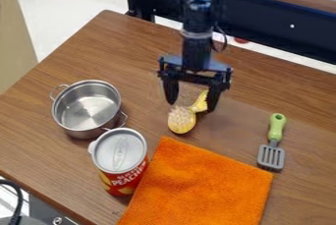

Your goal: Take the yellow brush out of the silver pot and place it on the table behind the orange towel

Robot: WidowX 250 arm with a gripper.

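The black gripper (191,102) hangs over the upper middle of the wooden table, its two fingers spread wide apart. A yellow brush (182,120) with pale bristles facing up lies between and just below the fingers, its handle pointing up and right toward the right finger. Whether that finger touches the handle I cannot tell. Nothing is clamped in the gripper.
A steel pot (87,108) stands at left, with a can (120,160) in front of it. An orange cloth (200,185) lies at the lower middle. A green-handled spatula (274,143) rests at right on the table (85,62).
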